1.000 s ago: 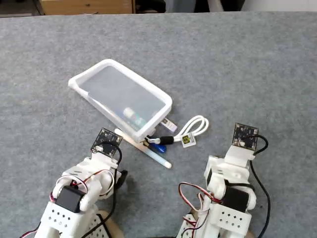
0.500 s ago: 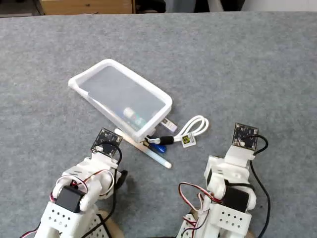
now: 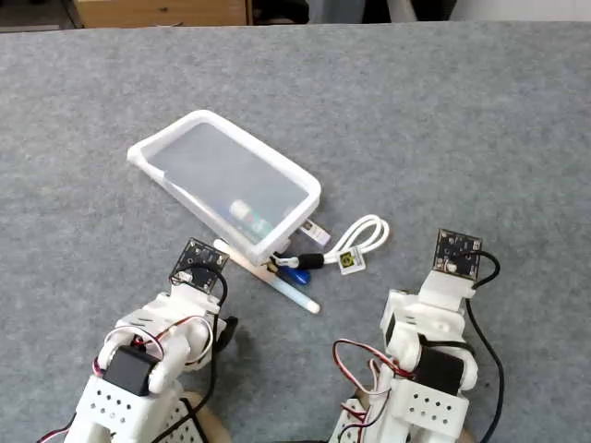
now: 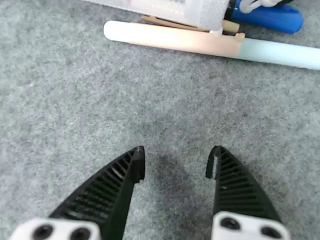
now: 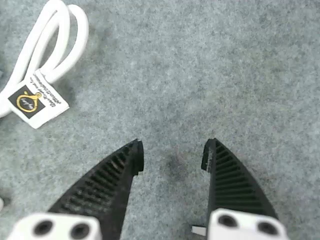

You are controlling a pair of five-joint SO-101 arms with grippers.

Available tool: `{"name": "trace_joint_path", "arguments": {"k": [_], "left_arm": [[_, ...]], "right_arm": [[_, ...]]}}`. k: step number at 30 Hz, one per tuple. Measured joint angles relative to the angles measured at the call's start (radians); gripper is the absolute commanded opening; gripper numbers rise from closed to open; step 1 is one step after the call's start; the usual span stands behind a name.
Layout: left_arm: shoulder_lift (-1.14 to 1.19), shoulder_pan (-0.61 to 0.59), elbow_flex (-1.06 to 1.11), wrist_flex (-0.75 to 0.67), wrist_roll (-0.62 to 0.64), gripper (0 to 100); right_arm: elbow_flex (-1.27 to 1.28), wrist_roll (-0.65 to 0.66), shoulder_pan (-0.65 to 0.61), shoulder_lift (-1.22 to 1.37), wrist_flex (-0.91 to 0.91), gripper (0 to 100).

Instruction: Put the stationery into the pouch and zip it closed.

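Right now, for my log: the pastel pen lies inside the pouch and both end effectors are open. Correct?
No: the left wrist view shows the pastel pen beside the pouch, not inside. The left end effector and right end effector are open.

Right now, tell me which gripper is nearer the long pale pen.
Left. The left gripper sits open just short of the pen; the right gripper is farther off, near the white cord.

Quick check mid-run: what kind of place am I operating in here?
Probably an indoor lab or workshop bench: a table covered in grey felt-like fabric, the left arm and right arm standing at its near edge, and wooden furniture beyond the far edge.
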Motion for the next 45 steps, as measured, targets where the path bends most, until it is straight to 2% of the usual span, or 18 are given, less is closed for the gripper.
{"name": "trace_joint_path", "arguments": {"k": [13, 19, 25, 32, 36, 39, 45], "left_arm": [[0.0, 0.0, 0.0, 0.0, 0.002, 23], [0.0, -0.008, -0.071, 0.008, 0.04, 24], [0.0, -0.101, -0.152, 0.009, 0.163, 24], [0.052, -0.25, -0.213, 0.009, 0.176, 24], [0.222, -0.29, -0.328, 0.009, 0.176, 24], [0.407, -0.292, -0.437, 0.009, 0.176, 24], [0.773, -0.301, -0.624, 0.052, 0.163, 23]], "right_arm": [[0.0, 0.002, 0.0, 0.0, 0.0, 21.2], [-0.032, 0.126, -0.049, 0.0, 0.0, 21.2], [-0.078, 0.14, -0.172, 0.0, 0.0, 21.1], [-0.226, 0.14, -0.204, 0.002, 0.0, 21.1], [-0.394, 0.138, -0.207, 0.192, 0.0, 21.4], [-0.566, 0.077, -0.207, 0.43, 0.012, 21.5], [-0.945, 0.095, -0.222, 0.913, 0.221, 24.3]]}}
